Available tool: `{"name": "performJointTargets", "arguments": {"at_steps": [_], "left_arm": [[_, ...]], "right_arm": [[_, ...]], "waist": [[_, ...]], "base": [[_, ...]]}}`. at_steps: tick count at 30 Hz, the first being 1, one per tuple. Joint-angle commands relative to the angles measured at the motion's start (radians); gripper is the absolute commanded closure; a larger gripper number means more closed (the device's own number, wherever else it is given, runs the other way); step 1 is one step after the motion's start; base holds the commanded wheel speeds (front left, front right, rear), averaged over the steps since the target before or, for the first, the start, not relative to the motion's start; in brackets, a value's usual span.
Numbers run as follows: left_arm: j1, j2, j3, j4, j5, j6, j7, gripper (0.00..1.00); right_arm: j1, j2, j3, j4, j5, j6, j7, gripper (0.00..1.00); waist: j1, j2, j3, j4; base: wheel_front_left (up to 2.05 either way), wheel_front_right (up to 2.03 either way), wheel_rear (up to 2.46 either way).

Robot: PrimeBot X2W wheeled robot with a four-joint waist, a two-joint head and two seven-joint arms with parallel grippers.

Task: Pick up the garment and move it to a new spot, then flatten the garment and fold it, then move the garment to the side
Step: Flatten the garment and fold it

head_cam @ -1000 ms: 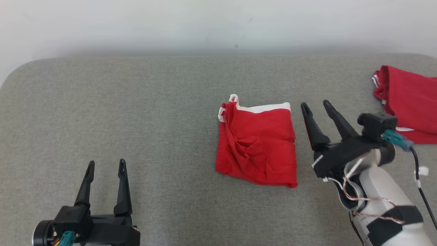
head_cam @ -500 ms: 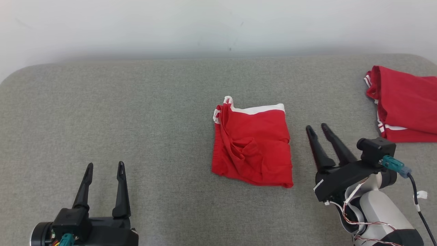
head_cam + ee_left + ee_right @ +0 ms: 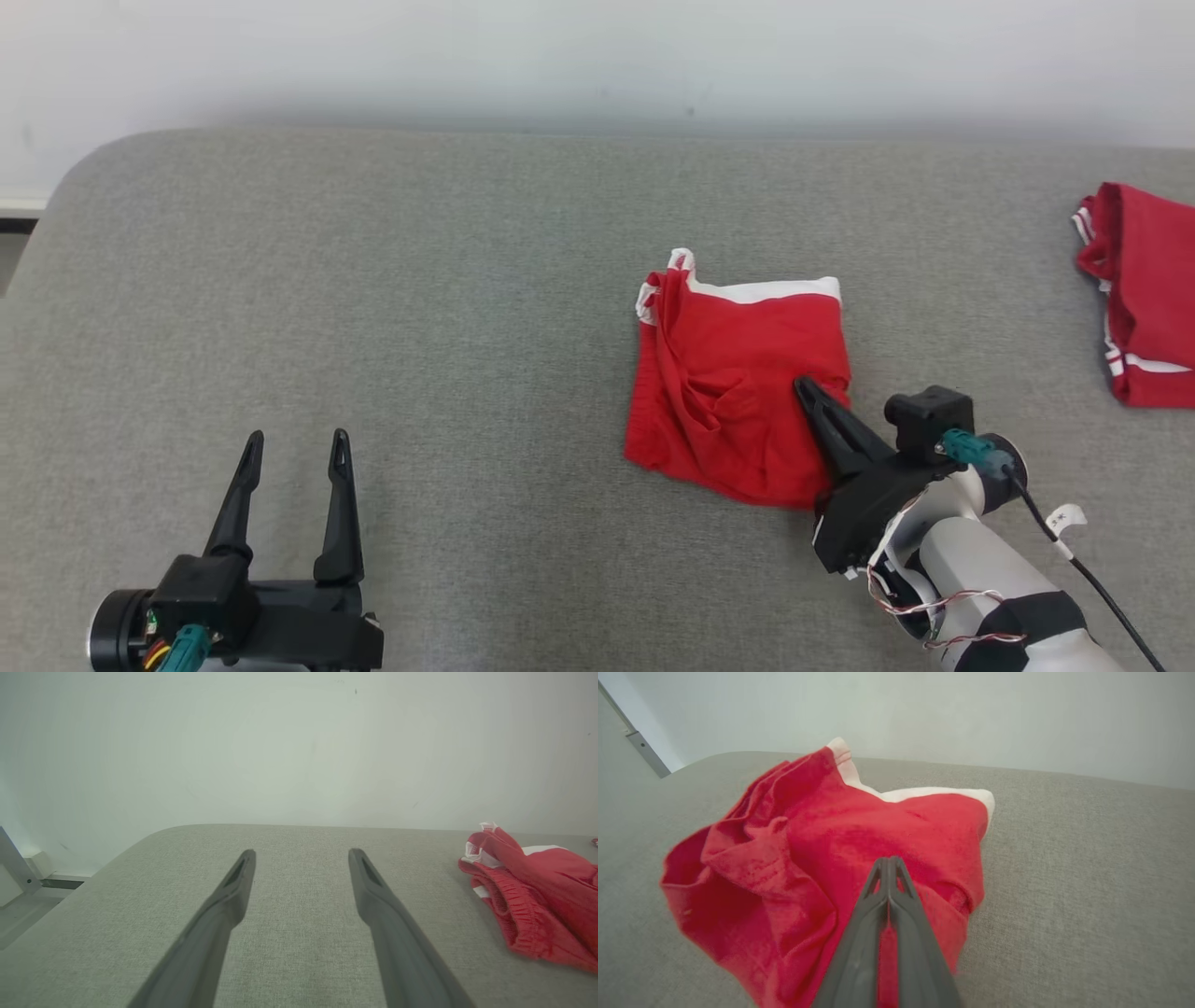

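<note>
A folded red garment (image 3: 728, 392) with a white band along its far edge lies right of the middle of the grey padded table (image 3: 373, 280). My right gripper (image 3: 803, 385) lies across the garment's near right part, its fingers pressed together. In the right wrist view the garment (image 3: 808, 849) spreads under and around the right gripper (image 3: 888, 859), and red cloth shows in the narrow gap between the fingers. My left gripper (image 3: 297, 439) stands open over bare table at the lower left, far from the garment. From the left wrist, the garment (image 3: 537, 905) lies off to the right of the left gripper (image 3: 301, 854).
A second red garment with white stripes (image 3: 1144, 299) lies at the table's right edge. A pale wall runs behind the table. The table's rounded left corner (image 3: 65, 187) is well away from my left arm, with a metal bracket (image 3: 14, 863) beyond it.
The right gripper has swung left from beside the garment onto its near right part and its fingers have closed. The camera has shifted, sliding the scene to the right. The left gripper has kept still.
</note>
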Motion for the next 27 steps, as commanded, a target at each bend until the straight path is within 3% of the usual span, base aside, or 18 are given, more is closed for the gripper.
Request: {"name": "performJointTargets", "arguments": {"at_steps": [1,9,17,27], "left_arm": [[-0.01,-0.001,0.002,-0.001,0.008,0.0,-0.003,0.0],[-0.001,-0.001,0.011,-0.005,0.005,0.002,-0.003,0.0],[0.002,-0.001,0.014,-0.007,-0.002,0.004,-0.003,0.0],[0.016,-0.001,0.007,-0.01,-0.009,0.016,-0.003,0.0]], "right_arm": [[-0.013,0.004,0.014,0.017,0.008,-0.003,-0.009,1.0],[-0.047,0.033,0.145,0.112,0.072,-0.003,-0.053,1.0],[-0.038,0.078,0.24,0.046,0.134,-0.003,-0.061,1.0],[0.002,0.122,0.231,-0.022,0.136,-0.003,-0.062,1.0]], "waist": [[0.0,0.0,0.007,0.016],[0.0,0.0,0.012,0.046],[0.0,0.0,0.009,0.063],[0.0,0.0,-0.009,0.06]], "base": [[0.0,0.0,0.0],[0.0,0.0,0.0],[0.0,0.0,0.0],[0.0,0.0,0.0]]}}
